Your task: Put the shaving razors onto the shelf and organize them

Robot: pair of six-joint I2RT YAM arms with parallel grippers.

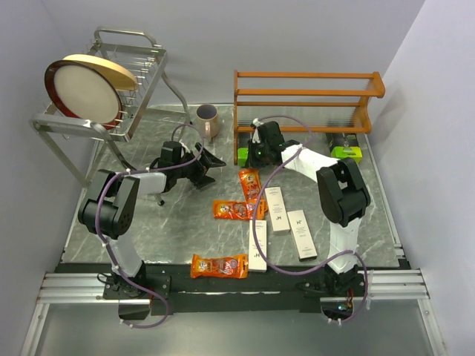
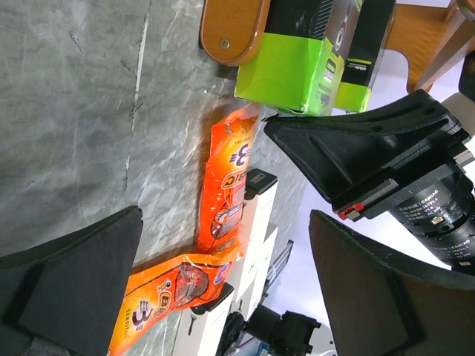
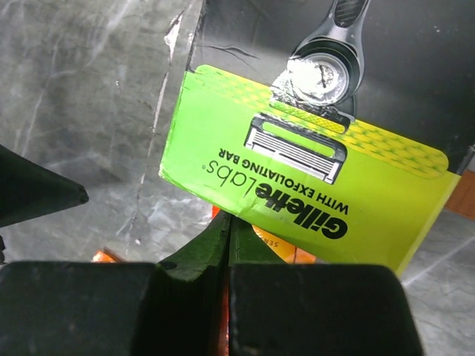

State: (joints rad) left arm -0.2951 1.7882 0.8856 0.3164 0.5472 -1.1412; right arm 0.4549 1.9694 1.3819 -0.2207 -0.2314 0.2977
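Observation:
A lime-green-and-black razor pack (image 1: 242, 156) stands at the left foot of the orange-brown wooden shelf (image 1: 308, 93). My right gripper (image 1: 254, 152) is shut, and its tips (image 3: 228, 222) touch the lower edge of that pack (image 3: 312, 178). A second green pack (image 1: 346, 153) lies by the shelf's right foot. Three orange packets (image 1: 250, 182) (image 1: 236, 210) (image 1: 219, 265) and three slim white boxes (image 1: 277, 210) (image 1: 300, 233) (image 1: 257, 245) lie on the table. My left gripper (image 1: 211, 169) is open and empty, just left of the green pack (image 2: 297, 67), facing the packets (image 2: 230, 178).
A mauve mug (image 1: 207, 119) stands behind my left gripper. A silver wire rack (image 1: 141, 74) holding a round plate (image 1: 82, 93) fills the back left. The shelf's tiers hold nothing. White walls close in the table on both sides.

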